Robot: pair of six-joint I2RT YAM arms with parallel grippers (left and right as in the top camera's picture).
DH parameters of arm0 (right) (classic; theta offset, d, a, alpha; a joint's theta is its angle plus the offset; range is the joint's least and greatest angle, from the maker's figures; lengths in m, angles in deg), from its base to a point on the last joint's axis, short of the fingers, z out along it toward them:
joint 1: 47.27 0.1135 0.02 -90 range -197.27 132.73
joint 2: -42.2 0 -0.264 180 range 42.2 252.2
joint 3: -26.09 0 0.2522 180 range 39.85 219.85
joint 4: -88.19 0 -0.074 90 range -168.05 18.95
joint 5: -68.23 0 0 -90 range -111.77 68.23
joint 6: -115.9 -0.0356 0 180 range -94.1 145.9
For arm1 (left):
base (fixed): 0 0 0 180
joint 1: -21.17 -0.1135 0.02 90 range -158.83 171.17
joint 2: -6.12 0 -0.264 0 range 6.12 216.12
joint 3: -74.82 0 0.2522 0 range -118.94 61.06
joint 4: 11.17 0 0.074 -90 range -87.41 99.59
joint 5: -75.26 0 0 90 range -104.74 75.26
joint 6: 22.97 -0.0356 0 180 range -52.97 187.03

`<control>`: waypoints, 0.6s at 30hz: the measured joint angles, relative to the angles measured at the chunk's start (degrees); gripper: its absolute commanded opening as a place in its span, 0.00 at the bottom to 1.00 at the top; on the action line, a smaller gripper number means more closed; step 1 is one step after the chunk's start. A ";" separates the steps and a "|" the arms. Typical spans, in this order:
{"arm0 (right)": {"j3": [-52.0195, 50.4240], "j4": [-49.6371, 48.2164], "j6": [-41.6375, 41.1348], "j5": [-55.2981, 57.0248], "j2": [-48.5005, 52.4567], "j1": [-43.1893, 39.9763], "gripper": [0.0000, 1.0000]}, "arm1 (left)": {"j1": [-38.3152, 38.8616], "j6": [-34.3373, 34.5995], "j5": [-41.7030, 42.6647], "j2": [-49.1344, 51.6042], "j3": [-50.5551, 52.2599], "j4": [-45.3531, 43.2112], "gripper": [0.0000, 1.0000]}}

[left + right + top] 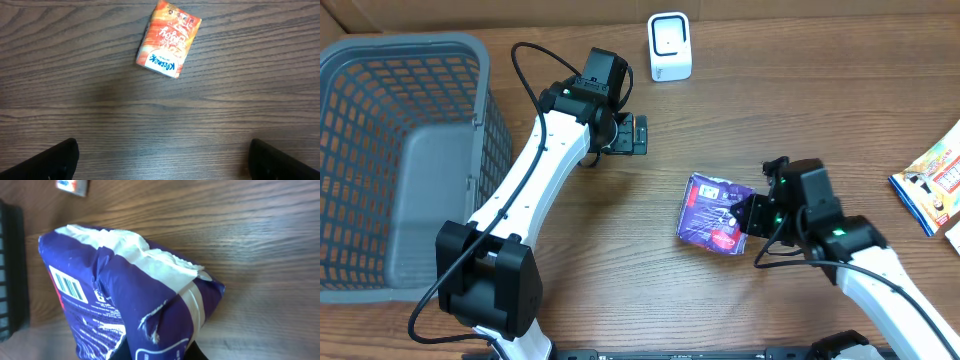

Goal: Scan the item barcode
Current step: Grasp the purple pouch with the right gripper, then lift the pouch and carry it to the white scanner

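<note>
Basket (420, 42) far left | right pincer (748, 214) clamped on purple pouch (712, 210) | left pincer (631, 133) spread wide

Bare tabletop (740, 120) between packet (717, 213) and scanner (670, 46), left arm (535, 162) perhaps intruding, basket (483, 90) leftward

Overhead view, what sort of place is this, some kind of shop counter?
Probably a mock checkout station rather than a real shop: a wooden table with a small white barcode scanner at the back, a grey shopping basket on the left, and a purple packet pinched by the right gripper.
</note>
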 measured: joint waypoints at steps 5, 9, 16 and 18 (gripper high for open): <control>10.01 13.49 1.07 0.50 -2.36 0.00 0.04 | 0.00 0.00 -0.02 0.00 0.00 0.02 1.00; 13.20 17.99 1.57 0.59 -2.47 0.00 0.04 | 0.00 0.00 -0.02 0.00 0.00 0.04 1.00; 13.57 18.36 2.45 -1.68 -2.47 0.00 0.04 | 0.00 0.00 0.00 0.00 0.00 0.02 1.00; 13.57 18.38 2.64 -2.45 -2.47 0.00 0.04 | 0.00 0.00 0.00 0.00 0.00 0.04 1.00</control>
